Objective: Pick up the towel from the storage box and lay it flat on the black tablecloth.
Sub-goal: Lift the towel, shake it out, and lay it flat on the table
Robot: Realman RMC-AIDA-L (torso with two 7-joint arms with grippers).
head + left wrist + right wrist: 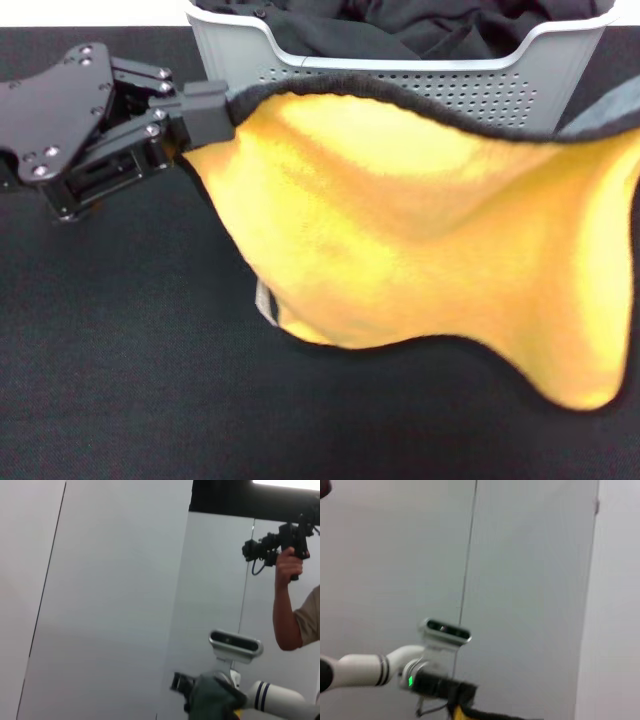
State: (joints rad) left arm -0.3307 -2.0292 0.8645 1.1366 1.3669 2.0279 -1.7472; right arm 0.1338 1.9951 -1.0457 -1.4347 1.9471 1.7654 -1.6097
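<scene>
One black tablecloth (130,380) beneath towel (420,240).

Towel (420,230) clamped at corner between left gripper (205,115) fingers, spreading rightward from them, above black tablecloth (120,380). Storage box (400,70) behind fingers, fabric (400,25) inside.

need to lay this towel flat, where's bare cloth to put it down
Bare tablecloth runs along the near edge under the hanging towel and below the left claw pinching its corner. Crowded at the far edge: the box sits there, full of dark fabric.
</scene>
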